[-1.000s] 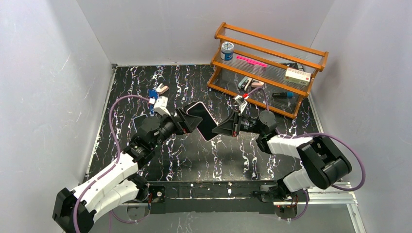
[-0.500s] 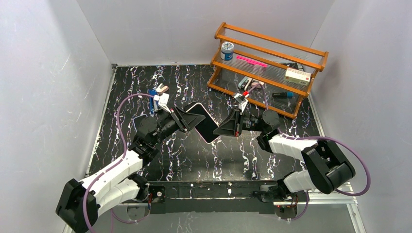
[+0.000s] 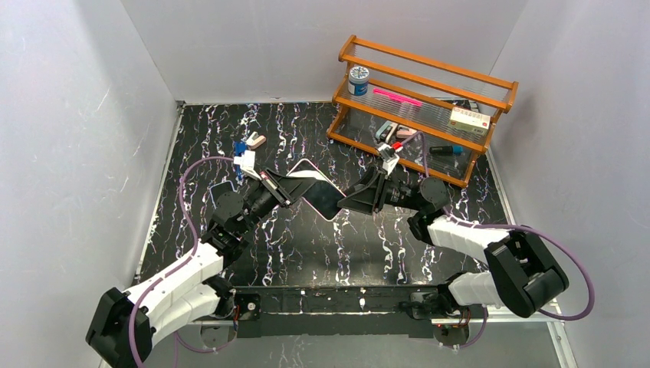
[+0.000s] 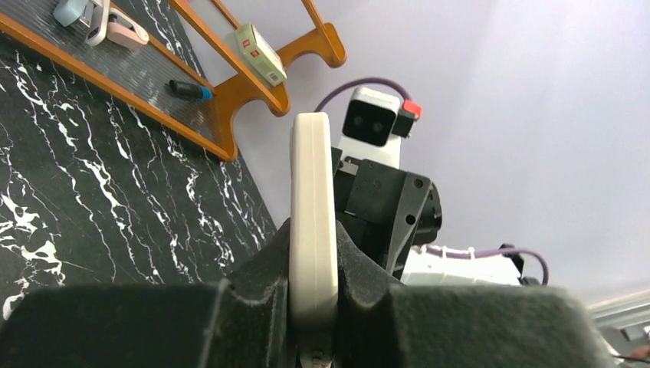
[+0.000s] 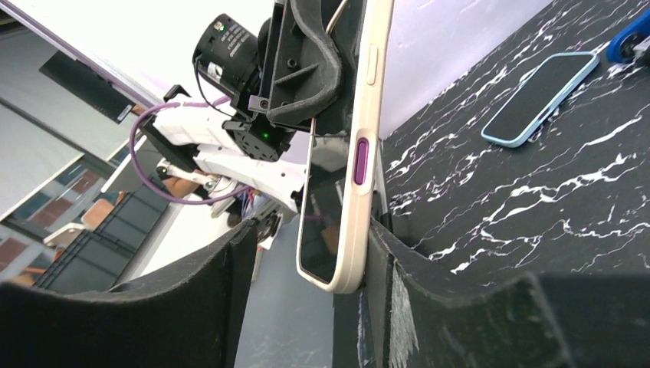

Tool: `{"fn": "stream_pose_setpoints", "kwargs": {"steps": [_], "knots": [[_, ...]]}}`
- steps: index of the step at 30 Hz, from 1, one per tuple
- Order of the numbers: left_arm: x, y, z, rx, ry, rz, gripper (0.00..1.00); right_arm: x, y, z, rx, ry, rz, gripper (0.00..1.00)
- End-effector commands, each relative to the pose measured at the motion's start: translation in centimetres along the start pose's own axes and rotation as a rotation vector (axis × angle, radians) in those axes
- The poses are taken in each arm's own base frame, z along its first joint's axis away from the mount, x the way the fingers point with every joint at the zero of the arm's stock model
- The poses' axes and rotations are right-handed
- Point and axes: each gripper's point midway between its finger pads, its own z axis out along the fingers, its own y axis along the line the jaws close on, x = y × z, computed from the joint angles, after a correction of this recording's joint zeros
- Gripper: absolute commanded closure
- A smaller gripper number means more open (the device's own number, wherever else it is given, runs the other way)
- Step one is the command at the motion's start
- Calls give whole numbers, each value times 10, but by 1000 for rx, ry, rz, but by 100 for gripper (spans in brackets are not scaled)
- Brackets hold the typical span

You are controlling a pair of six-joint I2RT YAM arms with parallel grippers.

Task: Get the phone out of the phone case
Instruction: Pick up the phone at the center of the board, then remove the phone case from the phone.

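1. The left gripper (image 3: 305, 186) is clamped on the cream phone case (image 4: 312, 176). In the left wrist view both pads press flat on the case's two faces.
2. The phone (image 5: 322, 218) sits inside the case, its dark screen framed by the cream rim (a purple side button shows on the edge). It is held above the black marbled table (image 3: 306, 245), between the two arms.
3. The right gripper (image 3: 346, 203) has its jaws apart around the phone's opposite end. In the right wrist view one finger (image 5: 383, 291) is against the case's back, and a gap shows between the other finger and the screen.
4. A second phone in a light-blue case (image 5: 540, 98) lies flat on the table, behind the left arm.
5. A wooden rack (image 3: 429, 67) stands at the far right of the table.
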Motion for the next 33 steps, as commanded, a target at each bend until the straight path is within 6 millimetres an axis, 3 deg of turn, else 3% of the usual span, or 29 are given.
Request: {"fn": "stream_pose_setpoints", "kwargs": {"steps": [1,15,33], "knots": [[-42,-10,-1,7,-214,-57,100,-10,24,4,-53,-90,-114,39],[-61,-14,0,58,-324,-180,100,0,28,17,-63,-112,-105,40],[-55,-16,2,80,-301,-193,100,-11,28,30,-73,-139,-120,56]]}}
